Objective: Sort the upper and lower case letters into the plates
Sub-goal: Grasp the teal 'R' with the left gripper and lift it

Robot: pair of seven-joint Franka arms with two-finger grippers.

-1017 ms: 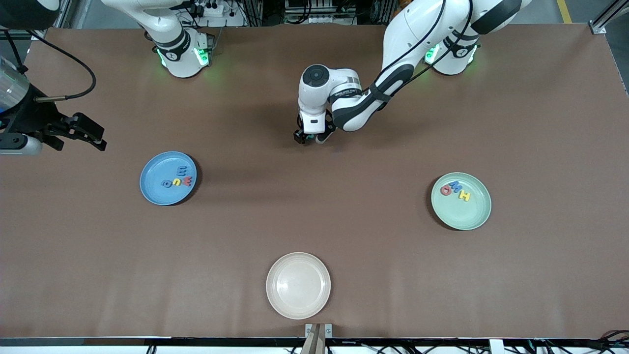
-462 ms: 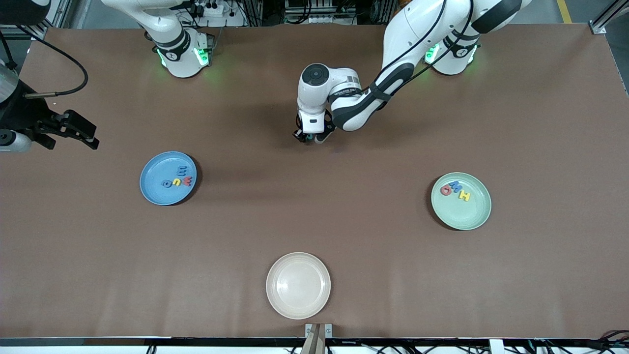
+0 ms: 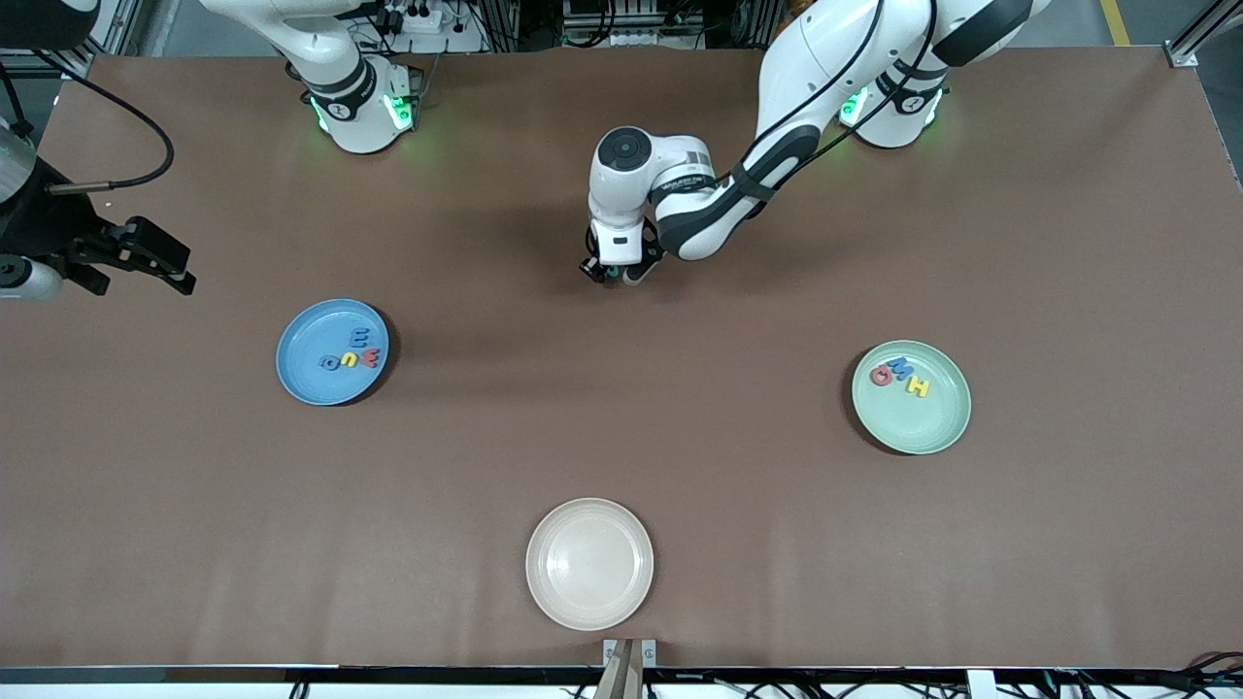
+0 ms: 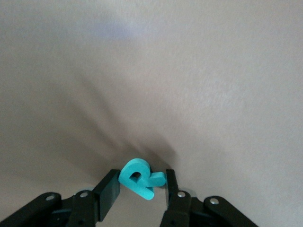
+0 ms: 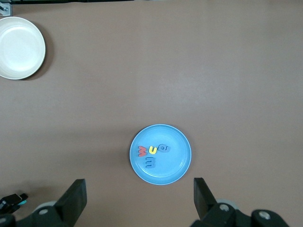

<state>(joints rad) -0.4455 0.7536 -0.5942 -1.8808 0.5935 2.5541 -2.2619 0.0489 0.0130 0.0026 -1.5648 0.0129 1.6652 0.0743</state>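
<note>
Left end effector [image 4: 142, 182] grips a teal letter [image 4: 138, 178] on the brown table [image 3: 680, 437] (right end effector [image 5: 137, 201] waits, spread wide).

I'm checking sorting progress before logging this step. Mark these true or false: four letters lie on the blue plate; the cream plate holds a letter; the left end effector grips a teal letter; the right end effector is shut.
1. The round mid-blue plate holds four small toy letters. True.
2. The round cream-white plate holds a letter. False: nothing lies on it.
3. The left end effector grips the chunky teal letter R. True.
4. The right end effector is shut. False: it is open, holding nothing.
</note>
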